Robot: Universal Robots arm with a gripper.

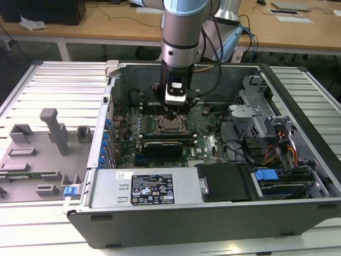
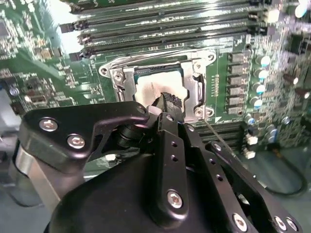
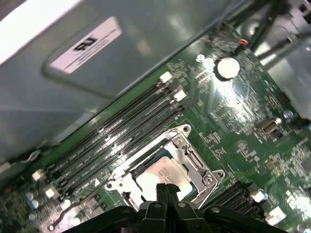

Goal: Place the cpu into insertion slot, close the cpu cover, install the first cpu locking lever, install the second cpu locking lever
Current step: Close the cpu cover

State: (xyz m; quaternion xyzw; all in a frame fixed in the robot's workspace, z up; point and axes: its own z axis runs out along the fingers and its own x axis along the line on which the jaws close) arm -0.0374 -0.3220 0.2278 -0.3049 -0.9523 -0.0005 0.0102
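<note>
1. The gripper [image 1: 171, 113] reaches down inside the open computer case [image 1: 160, 189], which sits on the slatted desk [image 1: 53, 80]. It is directly over the insertion slot [image 1: 161, 126] on the green motherboard [image 1: 208, 144].
2. In both wrist views the gripper's [image 3: 166, 190] two black fingertips [image 2: 170, 102] are pressed together with nothing pinched between them. They sit on, or just above, one edge of the cpu [image 3: 158, 174]; I cannot tell whether they actually touch it.
3. The cpu [image 2: 146, 90] lies in the insertion slot [image 2: 160, 72], its pale top showing through the square window of the cpu cover [image 3: 192, 160]. The silver cover [image 2: 197, 85] appears lowered around the chip, though whether it is fully flat is unclear.
4. A thin wire-like rod [image 2: 214, 133] runs off one corner of the socket (possibly a locking lever). It looks unlatched, but that is a judgement.
5. Risks, as I judge them:
   - Pressing near the chip's edge rather than its middle could tilt it and bend socket contacts.
   - If the chip is not squarely seated, forcing the cover down could jam or scratch it.
   - The closed fingertips are narrow and could slip off the smooth metal onto the frame.
   - The long black memory slots [image 3: 121, 131] lie just beside the socket, so a sideways slide could strike them.
</note>
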